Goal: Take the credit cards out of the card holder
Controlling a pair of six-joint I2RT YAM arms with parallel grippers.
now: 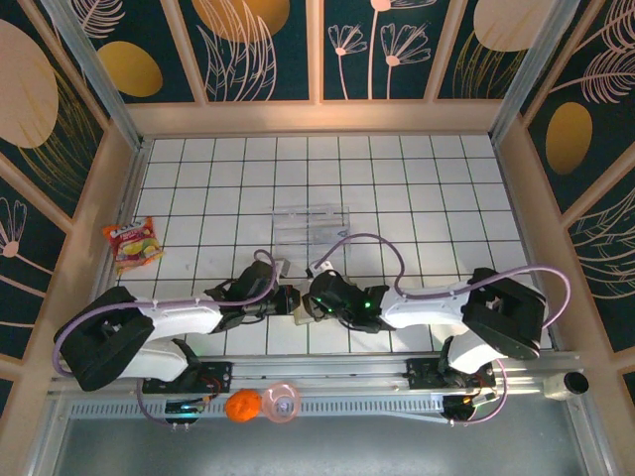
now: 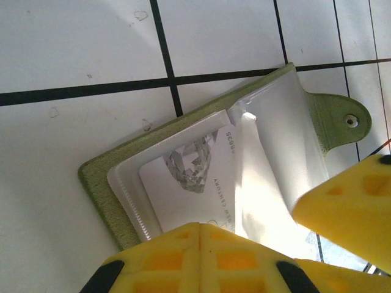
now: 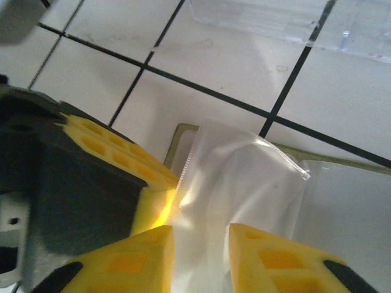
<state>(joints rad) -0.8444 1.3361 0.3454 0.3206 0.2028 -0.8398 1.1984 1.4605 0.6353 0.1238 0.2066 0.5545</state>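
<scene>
The olive-green card holder lies open on the white tiles, its clear sleeves fanned upward. A white credit card with a diamond picture sits inside one sleeve. My left gripper is shut, with its tips down on the near edge of that sleeve and card; I cannot see whether it pinches anything. My right gripper has its jaws apart, and a loose clear sleeve rises between them. In the top view both grippers, left and right, meet over the card holder near the table's front.
A clear plastic tray stands just behind the grippers, also in the right wrist view as the tray. A snack packet lies at the left wall. An orange ball and a pink object rest on the front rail.
</scene>
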